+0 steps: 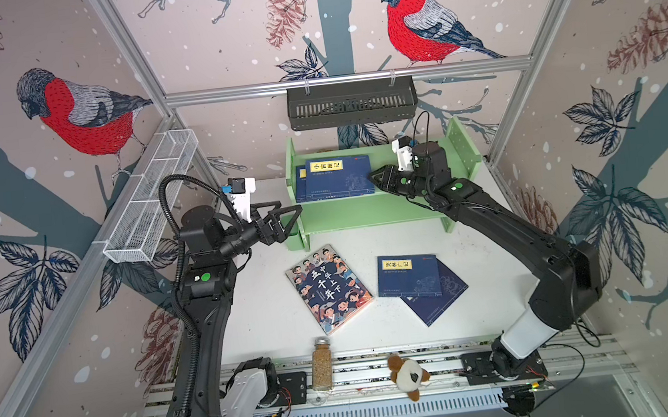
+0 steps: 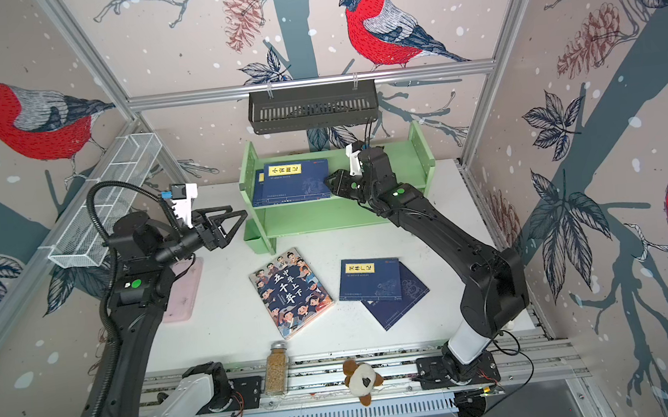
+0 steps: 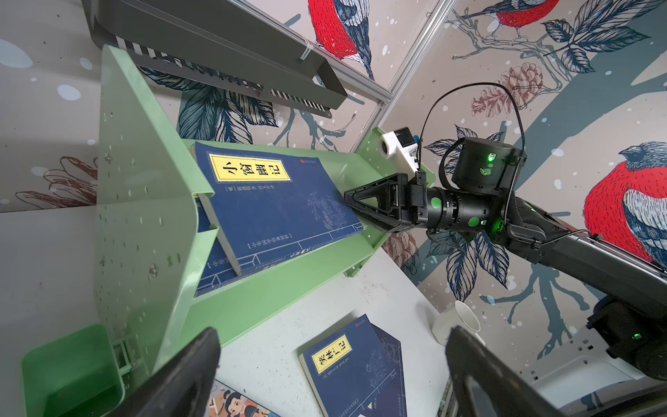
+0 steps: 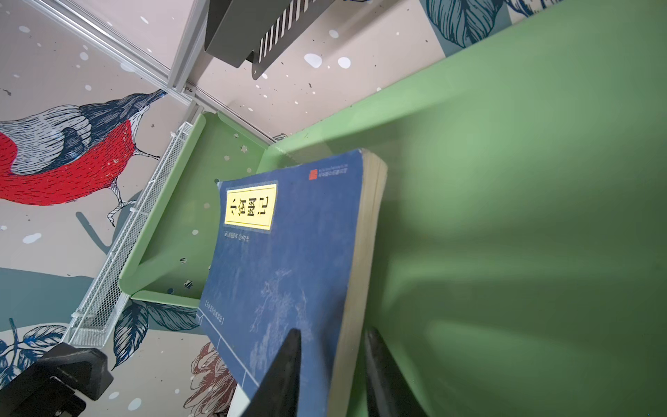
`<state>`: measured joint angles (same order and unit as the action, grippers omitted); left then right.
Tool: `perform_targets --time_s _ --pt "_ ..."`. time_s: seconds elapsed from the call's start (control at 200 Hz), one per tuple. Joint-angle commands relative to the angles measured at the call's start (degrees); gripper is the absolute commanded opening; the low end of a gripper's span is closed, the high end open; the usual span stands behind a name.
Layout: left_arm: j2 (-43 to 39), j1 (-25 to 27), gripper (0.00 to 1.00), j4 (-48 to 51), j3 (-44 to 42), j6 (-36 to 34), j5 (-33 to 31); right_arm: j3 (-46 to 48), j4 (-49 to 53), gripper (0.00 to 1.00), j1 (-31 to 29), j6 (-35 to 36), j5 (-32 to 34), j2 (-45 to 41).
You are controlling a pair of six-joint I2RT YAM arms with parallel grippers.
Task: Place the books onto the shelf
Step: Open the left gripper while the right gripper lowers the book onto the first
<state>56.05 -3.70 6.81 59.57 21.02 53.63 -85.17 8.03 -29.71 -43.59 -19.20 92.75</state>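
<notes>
Two navy books lie stacked on the top board of the light green shelf [image 1: 366, 214] [image 2: 316, 219]. The upper book [image 1: 337, 175] [image 3: 278, 202] [image 4: 288, 252] is tilted, its right edge raised. My right gripper [image 1: 375, 178] [image 3: 348, 200] [image 4: 332, 332] is shut on that edge, one finger on the cover and one under the pages. My left gripper [image 1: 293, 217] [image 3: 334, 334] hangs open and empty beside the shelf's left panel. On the table lie the cartoon book [image 1: 329, 287] and two overlapping navy books [image 1: 407, 275] [image 3: 353, 361].
A black slotted basket [image 1: 351, 103] hangs on the back wall above the shelf, and a white wire basket [image 1: 151, 198] on the left wall. A spice jar [image 1: 322, 363] and a plush toy [image 1: 409, 373] sit at the front rail. A white cup [image 3: 458, 321] stands at the right.
</notes>
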Motion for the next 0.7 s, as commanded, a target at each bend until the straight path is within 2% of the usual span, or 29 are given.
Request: perform_targets --time_s 0.0,0.455,0.695 --pt "0.1 -0.1 0.98 -1.3 -0.1 -1.0 -0.9 0.0 -2.5 0.28 -0.4 -0.7 -0.8 0.0" --pt "-0.2 -0.1 0.98 0.3 -0.6 -3.4 -4.0 -0.9 -3.1 0.26 -0.8 -1.3 -1.7 1.2" --pt "-0.3 -0.1 0.98 2.4 -0.7 -8.2 -11.1 -1.9 -3.2 0.25 -1.4 -1.6 -1.8 2.1"
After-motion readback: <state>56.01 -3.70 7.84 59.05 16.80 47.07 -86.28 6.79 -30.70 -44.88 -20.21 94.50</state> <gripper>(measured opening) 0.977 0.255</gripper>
